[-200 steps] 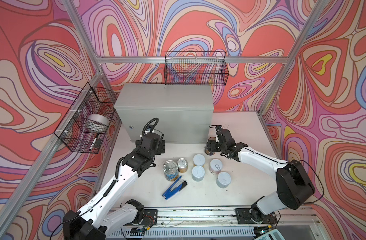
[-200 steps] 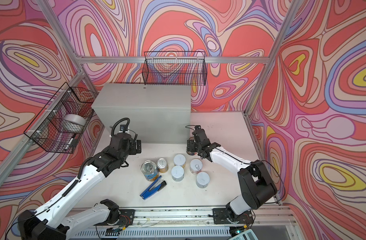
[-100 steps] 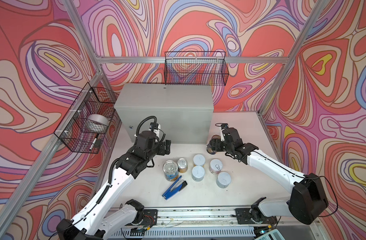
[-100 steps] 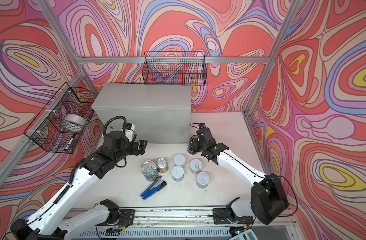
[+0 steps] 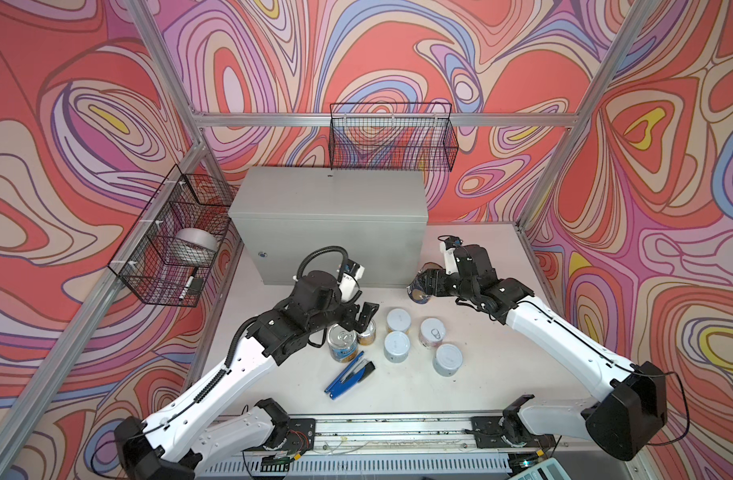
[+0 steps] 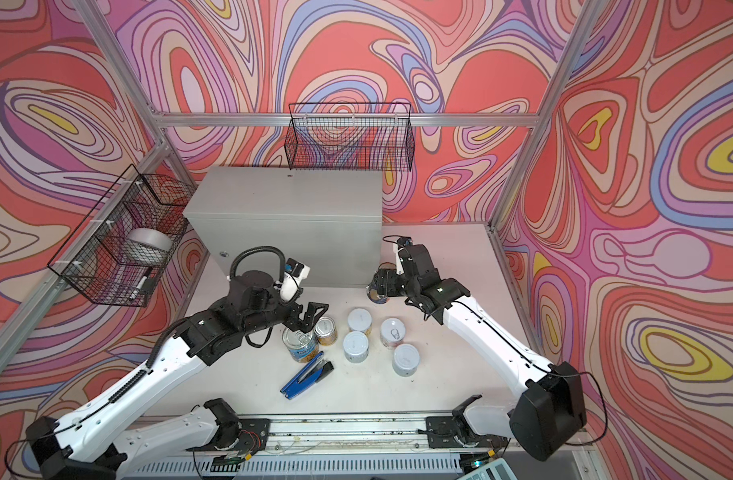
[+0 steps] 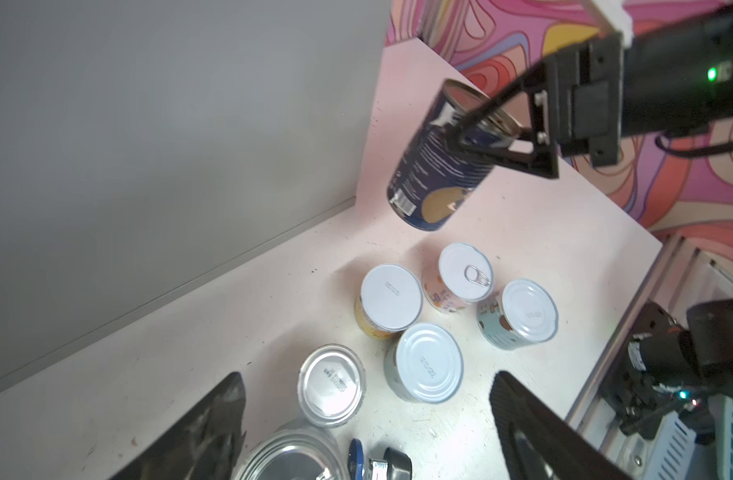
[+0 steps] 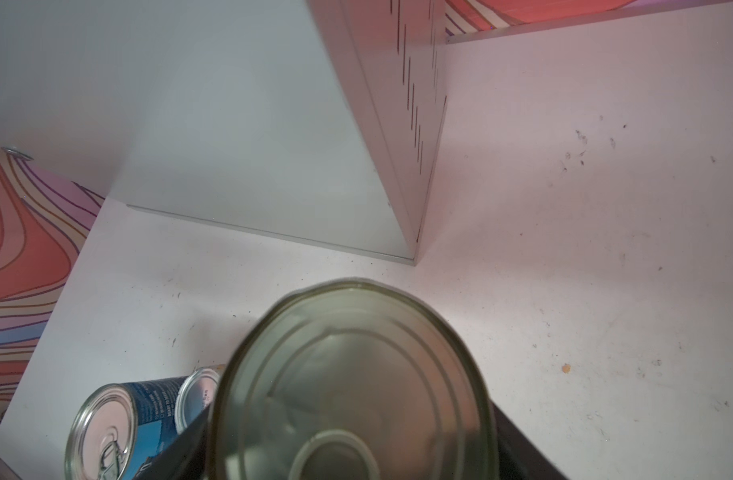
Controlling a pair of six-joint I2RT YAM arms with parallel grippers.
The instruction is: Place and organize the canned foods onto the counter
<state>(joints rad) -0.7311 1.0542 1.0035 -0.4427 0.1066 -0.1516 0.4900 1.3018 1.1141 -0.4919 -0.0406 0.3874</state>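
two claws | right claw (image 7: 464, 137) clamps blue can (image 7: 431, 166), barcode (image 7: 402, 203) shows only in left wrist view | left claw (image 5: 356, 320) spread wide

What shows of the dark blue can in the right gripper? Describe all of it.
The dark blue can is a tall metal cylinder. Its navy label bears white print, a barcode and a tan picture patch near its lower end. Its silver end, pressed with concentric rings, looms large at the bottom of the right wrist view. The right gripper clamps it near the top, tilted and seemingly lifted off the table, close to the grey cabinet at its front corner. Only the gripper appears to touch it.
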